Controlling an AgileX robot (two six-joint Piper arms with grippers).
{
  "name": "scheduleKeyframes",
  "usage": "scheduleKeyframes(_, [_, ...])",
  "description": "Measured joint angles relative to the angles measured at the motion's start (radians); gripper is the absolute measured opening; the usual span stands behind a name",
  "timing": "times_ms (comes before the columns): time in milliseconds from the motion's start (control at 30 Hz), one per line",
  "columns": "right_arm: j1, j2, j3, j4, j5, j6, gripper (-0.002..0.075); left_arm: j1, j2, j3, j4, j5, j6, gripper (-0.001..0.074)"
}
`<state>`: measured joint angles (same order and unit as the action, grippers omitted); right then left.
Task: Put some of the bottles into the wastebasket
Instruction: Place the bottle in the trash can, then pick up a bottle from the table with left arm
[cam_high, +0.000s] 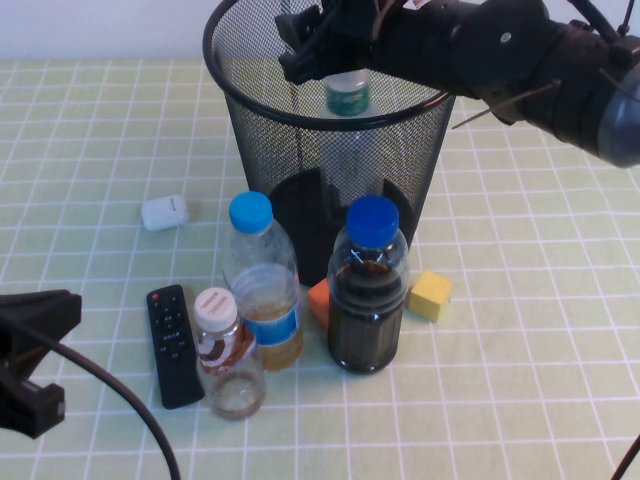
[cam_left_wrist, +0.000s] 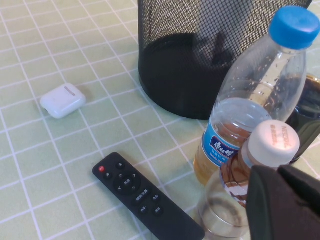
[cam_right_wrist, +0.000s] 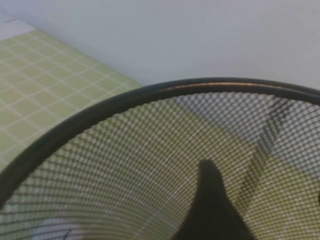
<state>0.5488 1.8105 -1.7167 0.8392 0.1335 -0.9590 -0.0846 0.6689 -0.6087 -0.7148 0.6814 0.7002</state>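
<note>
The black mesh wastebasket (cam_high: 225, 85) stands at the back centre. My right gripper (cam_high: 300, 50) hangs over its opening, open and empty; the right wrist view looks down at the rim (cam_right_wrist: 150, 95), with one finger (cam_right_wrist: 210, 205) dark against the mesh. The green-labelled bottle (cam_high: 347, 93) is inside the basket just below it. In front stand a blue-capped bottle of amber liquid (cam_high: 262, 285), a blue-capped dark one (cam_high: 368, 290) and the short white-capped one (cam_high: 228, 355). My left gripper (cam_high: 30, 360) is shut and empty at the front left, well left of the short bottle (cam_left_wrist: 250, 170).
A black remote (cam_high: 173, 345) lies left of the short bottle. A white earbud case (cam_high: 164, 212) lies further back left. An orange block (cam_high: 319, 300) and a yellow block (cam_high: 430, 295) sit at the basket's foot. A cable runs across the front left corner.
</note>
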Motion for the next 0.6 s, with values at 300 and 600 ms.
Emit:
scheduleKeyframes(300, [-0.028,-0.182,0.000,-0.258,0.322,0.308,0.0058,0.000,0.000,0.000,-0.002,0.000,0.018,-0.0006])
scheduleKeyframes(600, [-0.028,-0.360,0.000,-0.678,0.616,0.697,0.0000,0.000,0.000,0.000,-0.202,0.000,0.212,-0.0006])
